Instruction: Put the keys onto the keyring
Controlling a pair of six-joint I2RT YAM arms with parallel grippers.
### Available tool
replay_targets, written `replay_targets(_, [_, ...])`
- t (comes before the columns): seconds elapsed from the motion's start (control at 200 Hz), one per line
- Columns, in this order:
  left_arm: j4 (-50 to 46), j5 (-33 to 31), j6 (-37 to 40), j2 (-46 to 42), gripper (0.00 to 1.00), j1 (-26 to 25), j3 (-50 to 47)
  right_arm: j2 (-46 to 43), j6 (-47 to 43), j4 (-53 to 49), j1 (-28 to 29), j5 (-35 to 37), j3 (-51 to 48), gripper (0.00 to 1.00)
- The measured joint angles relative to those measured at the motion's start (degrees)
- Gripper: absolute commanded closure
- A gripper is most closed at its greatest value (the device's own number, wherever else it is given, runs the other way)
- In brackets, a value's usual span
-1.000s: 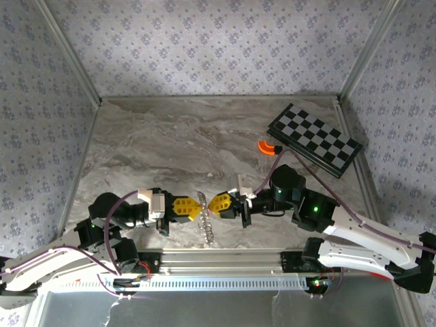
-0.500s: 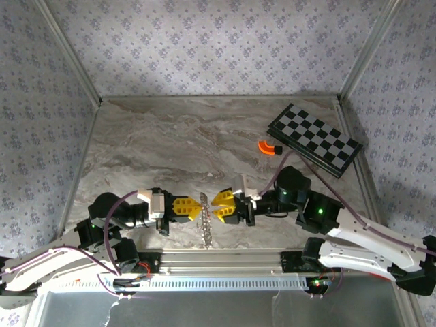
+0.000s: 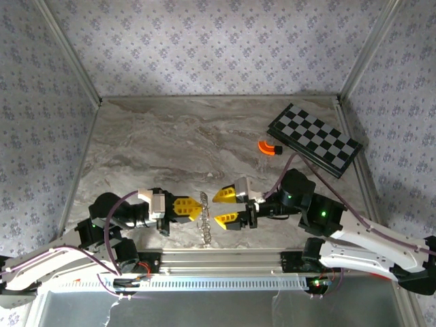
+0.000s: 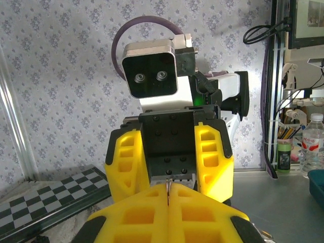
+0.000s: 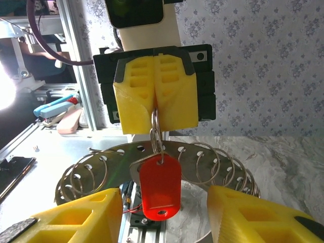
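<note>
At the keyring (image 5: 116, 172), front side: red key (image 5: 160, 188) hangs head-down from a thin wire loop, silver shaft partly hidden behind the head. Loop runs up into the left gripper (image 3: 196, 208), whose yellow fingers are pressed together, pinching the wire. From above, keyring stands on edge, near the front edge of the table (image 3: 150, 143).

Right of the keyring: right gripper (image 3: 221, 208), fingers now spread wide, touching nothing. A second ago they were pressed together right against the keyring, facing the left gripper; since then they have parted and drawn back slightly. Left gripper unchanged.

Well beyond the keyring, to the far right: orange curved piece (image 3: 268, 147) and chequered board (image 3: 315, 139), neither moved.
</note>
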Motion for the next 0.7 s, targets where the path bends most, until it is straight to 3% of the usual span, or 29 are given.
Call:
replay_targets(0.335, [0.04, -0.04, 0.02, 0.68, 1.00, 0.00, 0.00, 1.01, 0.22, 1.92, 1.44, -0.33, 0.00, 0.51])
replay_targets(0.7, [0.07, -1.07, 0.02, 1.31, 1.00, 0.00, 0.00, 2.84, 1.25, 2.60, 1.84, 0.68, 0.00, 0.77])
